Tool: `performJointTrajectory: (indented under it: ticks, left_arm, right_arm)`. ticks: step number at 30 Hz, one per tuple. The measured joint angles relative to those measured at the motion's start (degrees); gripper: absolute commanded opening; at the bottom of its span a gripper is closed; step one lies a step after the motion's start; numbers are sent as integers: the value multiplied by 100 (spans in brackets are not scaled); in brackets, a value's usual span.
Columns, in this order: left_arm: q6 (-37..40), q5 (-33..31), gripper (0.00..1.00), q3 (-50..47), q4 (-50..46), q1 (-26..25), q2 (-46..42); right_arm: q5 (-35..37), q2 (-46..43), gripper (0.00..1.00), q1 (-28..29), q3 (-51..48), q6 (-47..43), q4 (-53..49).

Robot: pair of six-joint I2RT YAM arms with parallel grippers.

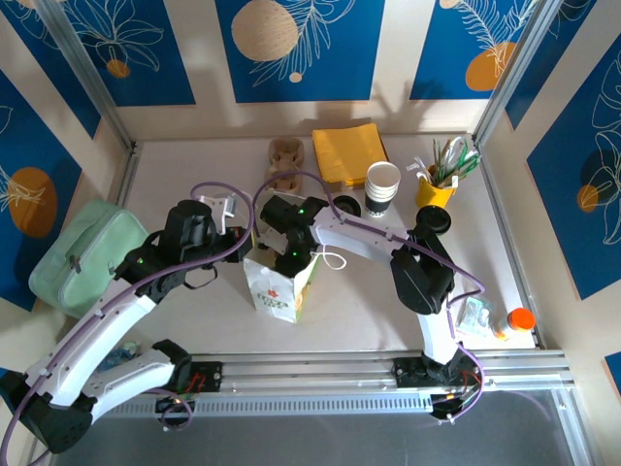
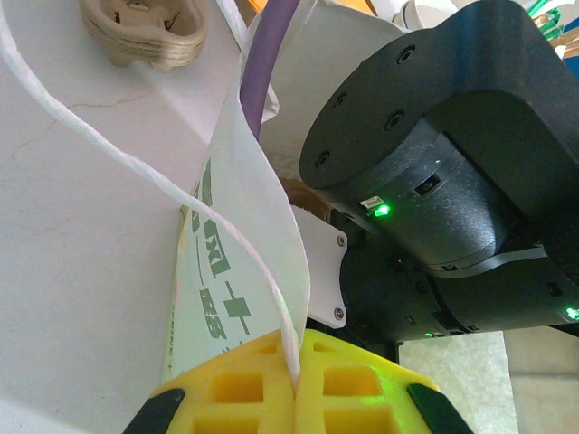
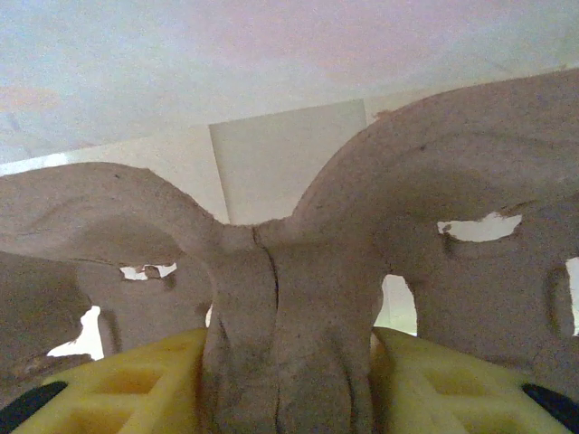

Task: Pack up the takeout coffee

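Grippers at a white paper bag (image 1: 277,291) that stands upright near the middle of the table (image 1: 184,175). The left gripper (image 2: 296,384) is fully closed, its yellow pads (image 2: 240,391) pressed flat together on the bag's thin white string handle (image 2: 118,149), which rises out of the pinch beside the bag's printed side panel. The right gripper (image 3: 285,380) is partly open and clamped on a brown pulp cup carrier (image 3: 271,271). Its yellow fingers (image 3: 136,393) press on either side of the carrier's central ridge, and the carrier's two lobes spread to left and right above them. Seen from above, this gripper sits at the bag's open mouth, with the left gripper just beside the bag's left side. The takeout coffee (image 1: 434,221) stands on the table well apart from the bag, to its right, just in front of a yellow cup (image 1: 437,189) of utensils. From overhead it appears as a round black lid, and its sides cannot be made out. A stack of white cups (image 1: 381,187) stands near it, and a second carrier (image 1: 288,163) lies at the back of the table.
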Motion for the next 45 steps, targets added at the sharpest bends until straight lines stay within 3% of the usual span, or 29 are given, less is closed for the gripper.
performJointTrajectory:
  ticks: [13,38,45]
  left_arm:
    - [-35,2,4,0,17,-2,-7]
    - [-37,0,3,76,-138,-2,-33]
    - [-35,7,3,101,-179,-2,-33]
  right_arm:
    - [-24,-57,66,0,17,2,-114]
    - [28,-597,63,153,599,238,-442]
    - [341,-822,62,280,616,267,-442]
